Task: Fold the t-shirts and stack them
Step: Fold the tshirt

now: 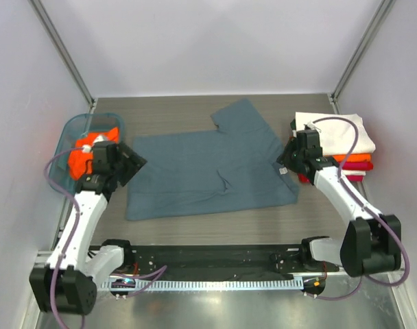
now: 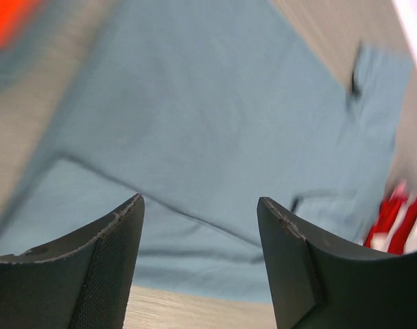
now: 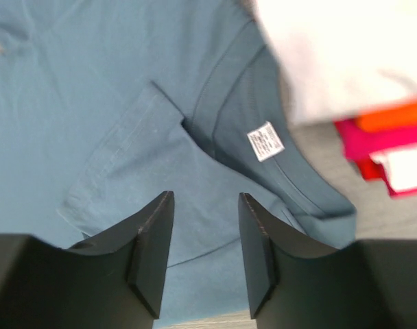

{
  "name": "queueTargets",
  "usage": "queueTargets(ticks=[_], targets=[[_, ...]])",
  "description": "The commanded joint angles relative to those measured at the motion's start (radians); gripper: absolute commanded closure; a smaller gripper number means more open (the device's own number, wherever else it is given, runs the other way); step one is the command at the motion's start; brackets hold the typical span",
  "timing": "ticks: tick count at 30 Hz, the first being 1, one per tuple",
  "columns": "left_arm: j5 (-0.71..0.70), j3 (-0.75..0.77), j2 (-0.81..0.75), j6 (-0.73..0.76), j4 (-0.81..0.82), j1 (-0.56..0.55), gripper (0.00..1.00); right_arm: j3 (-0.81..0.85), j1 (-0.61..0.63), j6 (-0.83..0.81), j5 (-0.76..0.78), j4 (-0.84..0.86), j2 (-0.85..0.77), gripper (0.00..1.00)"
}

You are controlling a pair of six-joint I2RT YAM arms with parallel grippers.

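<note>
Desk [image 1: 195,113]: carries the shirt, the pile and the basket.
Slate blue-grey t-shirt [image 1: 195,171]: spread across the middle of the desk, collar toward the right. One sleeve juts out on the far side and the near sleeve looks turned in. Its fold seems barely started.
Folded stack [image 1: 335,130]: at the right edge, white on top with orange and red beneath. This part looks done.
Basket [image 1: 75,125]: teal, at the left edge.
Orange t-shirt [image 1: 77,163]: bunched in the basket, not yet folded.
Left fingers [image 2: 112,253]: wide apart and empty, above the shirt's hem end.
Right fingers [image 3: 153,240]: narrower gap, gripping nothing, above the collar end.
Neck label [image 3: 265,141]: white, showing inside the collar.
Remaining: I judge the blue-grey fold, its stacking, then the basket.
</note>
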Motion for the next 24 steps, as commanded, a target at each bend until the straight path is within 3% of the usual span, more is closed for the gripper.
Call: queueTargets(ticks=[1,5,11,13,20,24], targets=[[0.074,0.061,0.111,0.066,0.152,-0.126,0.32,0.086,0.017,-0.115,-0.077,0.045,0.107,0.53],[0.061,0.110,0.264,0.031,0.287,-0.290,0.31,0.173,0.022,-0.152,-0.120,0.071,0.245,0.55],[0.049,0.239,0.535,0.019,0.378,-0.447,0.33,0.280,0.065,-0.192,-0.154,0.088,0.423,0.55],[0.048,0.302,0.633,0.020,0.384,-0.488,0.34,0.320,0.092,-0.204,-0.117,0.088,0.455,0.59],[0.026,0.516,0.894,0.049,0.375,-0.616,0.38,0.419,0.129,-0.224,-0.037,0.070,0.595,0.59],[0.038,0.564,0.976,0.016,0.370,-0.625,0.40,0.443,0.134,-0.233,-0.010,0.062,0.644,0.59]])
